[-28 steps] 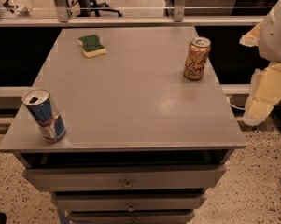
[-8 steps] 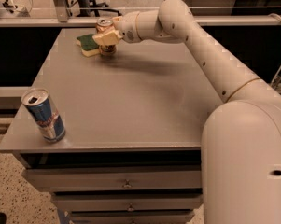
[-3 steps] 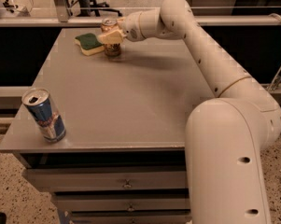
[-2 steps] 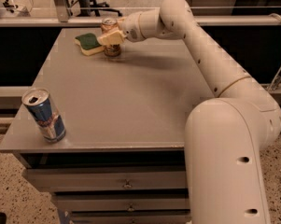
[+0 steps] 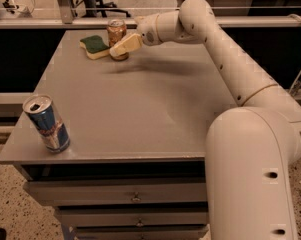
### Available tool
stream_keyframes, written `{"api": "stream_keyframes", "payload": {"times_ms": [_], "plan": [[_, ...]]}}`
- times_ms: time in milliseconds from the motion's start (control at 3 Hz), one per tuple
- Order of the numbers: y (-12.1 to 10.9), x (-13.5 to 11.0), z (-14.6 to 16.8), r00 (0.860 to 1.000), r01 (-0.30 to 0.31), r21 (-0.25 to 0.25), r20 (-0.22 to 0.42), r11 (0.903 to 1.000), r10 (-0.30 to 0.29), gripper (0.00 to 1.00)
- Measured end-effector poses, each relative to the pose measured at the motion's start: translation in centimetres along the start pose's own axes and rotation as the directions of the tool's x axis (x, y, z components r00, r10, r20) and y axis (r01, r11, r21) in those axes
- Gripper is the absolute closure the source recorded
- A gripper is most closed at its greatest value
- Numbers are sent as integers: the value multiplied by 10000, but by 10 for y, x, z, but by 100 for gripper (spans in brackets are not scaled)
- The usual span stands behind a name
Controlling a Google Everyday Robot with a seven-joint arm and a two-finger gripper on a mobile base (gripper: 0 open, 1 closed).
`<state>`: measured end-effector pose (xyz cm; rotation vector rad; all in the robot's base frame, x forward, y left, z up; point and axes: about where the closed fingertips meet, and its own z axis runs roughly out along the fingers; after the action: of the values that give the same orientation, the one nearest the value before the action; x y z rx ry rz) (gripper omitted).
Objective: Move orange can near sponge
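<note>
Looking for the jaws, Ben: where are they?

Out at the far side of the tabletop (image 5: 155,114), Ana, at the end of the arm (image 5: 225,64) that reaches in from the right. They are right at the orange can (image 5: 116,30), and their near side crosses its lower front.

Pinching it, or spread?

Spread.

And the orange can itself?

Upright at the jaws, silver top up, its base down at the tabletop.

How does the sponge (image 5: 94,46) lie from the jaws?

Just to their left as the camera sees it, flat, green side up. It is just beside the orange can; I cannot make out whether the two touch.

Anything else?

A blue can (image 5: 46,124), upright with its top opening showing, well apart from the jaws at the near left corner. Below the tabletop's front edge, drawers (image 5: 135,198)
</note>
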<state>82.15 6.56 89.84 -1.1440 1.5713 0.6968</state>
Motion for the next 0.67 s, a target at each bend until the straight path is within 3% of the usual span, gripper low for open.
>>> {"api": "stream_keyframes", "payload": {"times_ms": [333,667], "plan": [[-12,0,-63,10000,-75,702,41,9975,73,0],[-22,-7,-153,9968,-374,1763,759,9836,243,0]]}}
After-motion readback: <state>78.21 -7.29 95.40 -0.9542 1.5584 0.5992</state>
